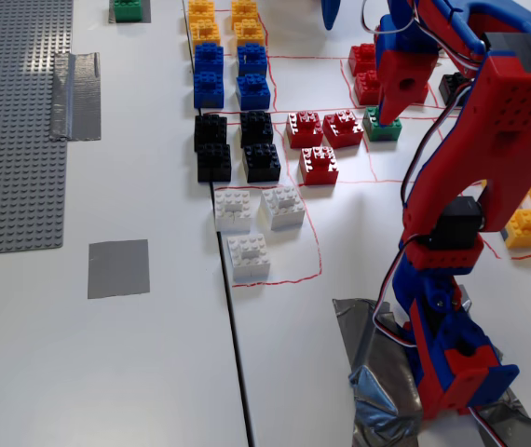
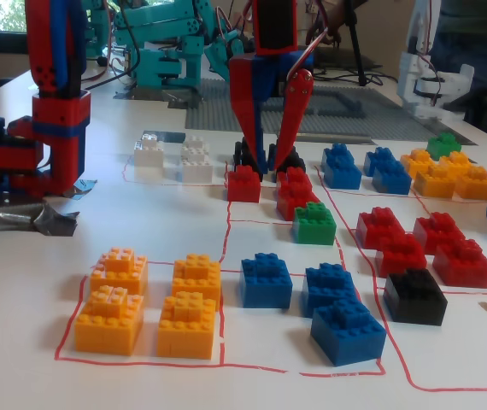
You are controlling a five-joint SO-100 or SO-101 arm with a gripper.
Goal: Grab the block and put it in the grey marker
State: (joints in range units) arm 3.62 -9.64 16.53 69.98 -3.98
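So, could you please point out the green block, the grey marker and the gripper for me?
green block (image 2: 314, 223): a fixed view, its front face.
grey marker (image 1: 118, 268): a fixed view, its centre.
gripper (image 2: 270, 158): a fixed view, between the fingertips.

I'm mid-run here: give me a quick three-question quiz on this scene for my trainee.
1. True or false: the tool is shut on the green brick.
2. What lies on the grey patch near the white bricks? A) a red brick B) a green brick C) nothing
3. Fill in: in the fixed view that shows the patch, the bricks just left of the green brick are ___.
Key: 1 false, the tool is open; 2 C; 3 red, the red bricks.
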